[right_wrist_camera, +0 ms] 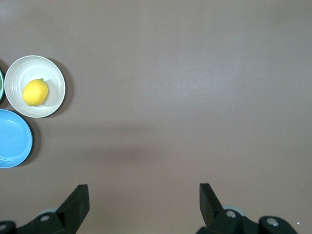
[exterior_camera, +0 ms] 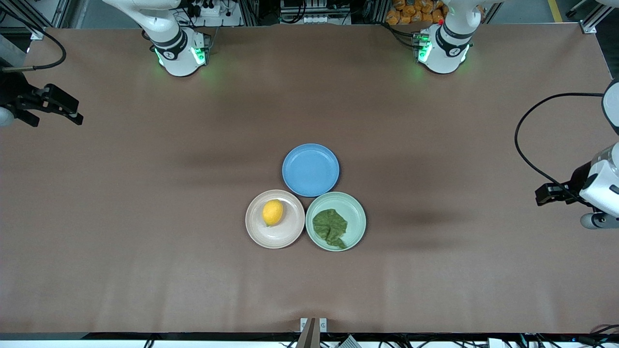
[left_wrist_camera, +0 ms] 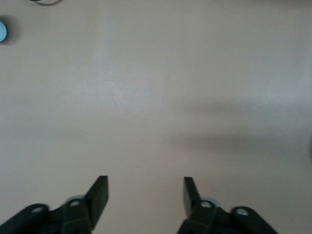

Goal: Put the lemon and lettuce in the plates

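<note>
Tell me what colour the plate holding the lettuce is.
Pale mint green. The plate under the lettuce shows best in the front view.

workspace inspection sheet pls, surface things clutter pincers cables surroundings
surface: brown table, bare apart from three plates.
job's things: lemon in beige plate; lettuce in green plate.
clutter: blue plate, empty, touching both.
pincers: left pincer open, empty, at the left arm's end; right pincer open, empty, at the right arm's end.
cables: black cable looping from the left arm.
surroundings: orange items past the table edge.
</note>
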Robot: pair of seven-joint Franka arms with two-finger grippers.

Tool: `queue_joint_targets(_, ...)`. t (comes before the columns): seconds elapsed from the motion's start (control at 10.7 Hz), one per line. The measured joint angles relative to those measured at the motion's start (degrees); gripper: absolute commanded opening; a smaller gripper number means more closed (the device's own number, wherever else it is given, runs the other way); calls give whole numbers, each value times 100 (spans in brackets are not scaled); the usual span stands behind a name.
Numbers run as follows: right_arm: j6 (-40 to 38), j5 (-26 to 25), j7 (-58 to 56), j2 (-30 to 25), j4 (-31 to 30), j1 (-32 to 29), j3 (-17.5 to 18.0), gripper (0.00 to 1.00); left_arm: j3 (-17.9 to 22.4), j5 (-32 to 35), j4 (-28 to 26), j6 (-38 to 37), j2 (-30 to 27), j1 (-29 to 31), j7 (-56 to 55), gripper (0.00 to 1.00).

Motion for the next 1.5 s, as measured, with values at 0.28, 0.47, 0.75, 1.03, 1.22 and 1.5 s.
queue_joint_targets(0.28, -51, -4, 78, -1, 107, -10, -8, 100, -108, -28, -1, -179, -145, -50, -78, 100)
queue_joint_targets(0.47, -54, -4, 559, 0, 119, -64, -15, 100, -181, -30, -1, -341, -197, -57, -84, 100)
queue_joint_targets(0.75, -54, -4, 698, 0, 129, -76, -13, 100, -332, -33, -1, -424, -298, -66, -104, 100)
queue_joint_targets(1.03, -56, -5, 623, 0, 130, -78, -9, 100, -347, -53, -2, -541, -414, -63, -106, 100)
queue_joint_targets(1.22, -56, -29, 469, 0, 132, -80, -11, 100, -347, -62, 0, -557, -477, -63, -106, 100)
queue_joint_targets(1.5, -176, -32, 441, 0, 139, -80, -11, 100, -342, -88, 1, -797, -658, -51, -106, 100)
